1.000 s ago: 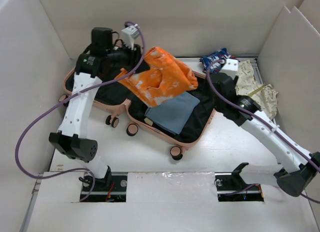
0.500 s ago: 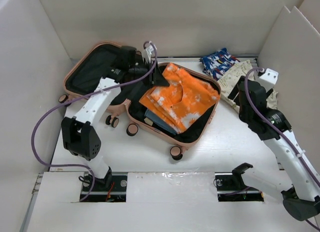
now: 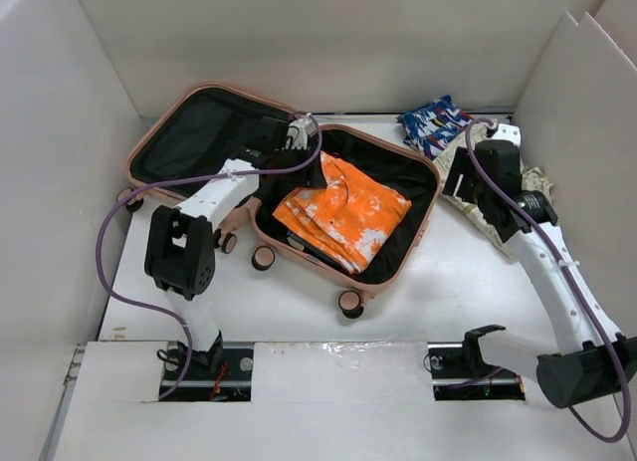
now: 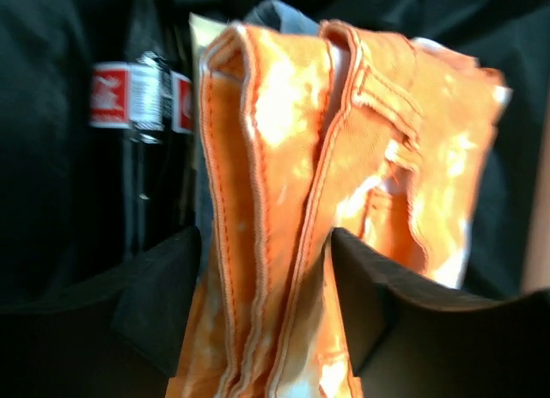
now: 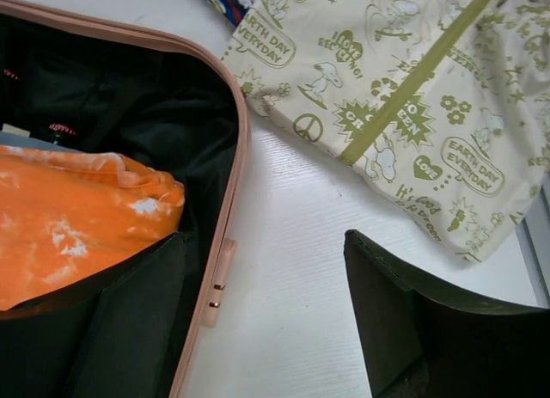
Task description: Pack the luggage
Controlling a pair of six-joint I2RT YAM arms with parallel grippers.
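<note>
The luggage (image 3: 390, 270) lies open, a salmon-pink shell with black lining, its lid (image 3: 189, 132) flat to the left. A folded orange tie-dye garment (image 3: 343, 212) rests in the right half over a blue-grey cloth (image 4: 275, 15). My left gripper (image 3: 304, 177) is down at the garment's left end. In the left wrist view its fingers (image 4: 265, 243) stand apart on either side of the orange folds (image 4: 284, 157), which lie loose between them. My right gripper (image 5: 266, 312) hangs open over bare table beside the luggage rim (image 5: 232, 200), holding nothing.
A cream cartoon-print cloth (image 5: 404, 88) lies on the table just right of the luggage, under the right arm (image 3: 518, 222). A blue patterned cloth (image 3: 433, 122) sits behind it. White walls enclose the table on the left, back and right.
The left arm has lowered the orange garment into the luggage and its jaws have spread. The right arm has swung away from the luggage's right rim.
</note>
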